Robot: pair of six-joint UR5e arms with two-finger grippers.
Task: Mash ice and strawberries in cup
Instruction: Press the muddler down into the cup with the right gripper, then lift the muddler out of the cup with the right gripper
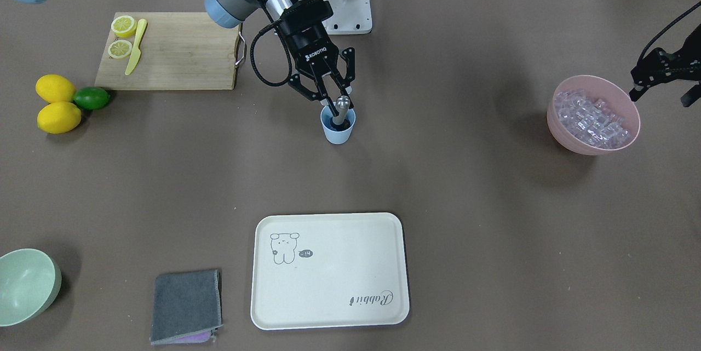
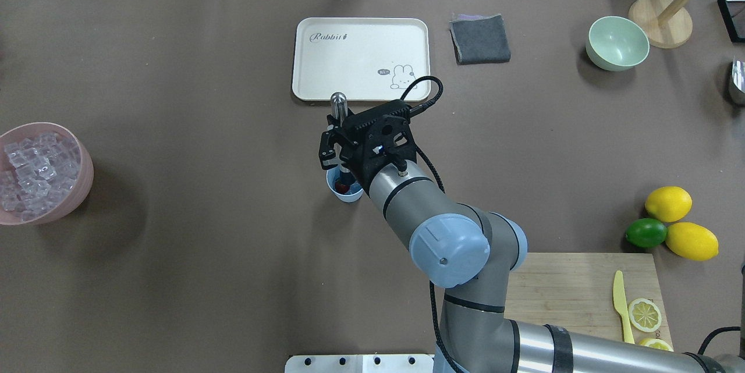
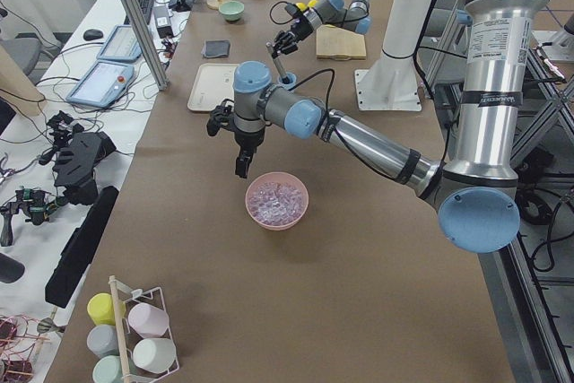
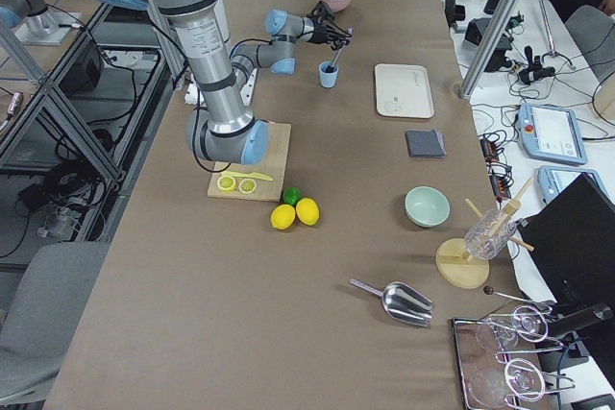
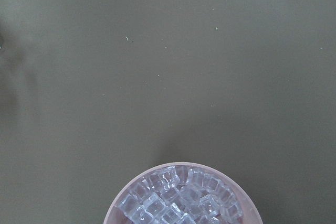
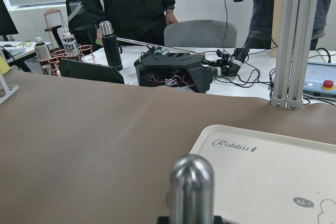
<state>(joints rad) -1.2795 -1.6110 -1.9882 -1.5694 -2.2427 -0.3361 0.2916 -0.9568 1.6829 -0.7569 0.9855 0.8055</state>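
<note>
The light-blue cup stands mid-table, and a bit of the red strawberry shows inside it in the overhead view. A steel muddler stands tilted in the cup, its rounded top showing at the bottom of the right wrist view. My right gripper is shut on the muddler's shaft well above the cup's rim. The ice fills a pink bowl near the middle of the table; I cannot see any in the cup. My left gripper hovers open and empty beside that bowl's rim.
A cutting board carries lemon halves and a yellow knife. Two lemons and a lime lie beside it. A cream tray, a grey cloth and a pale-green bowl sit along the far edge.
</note>
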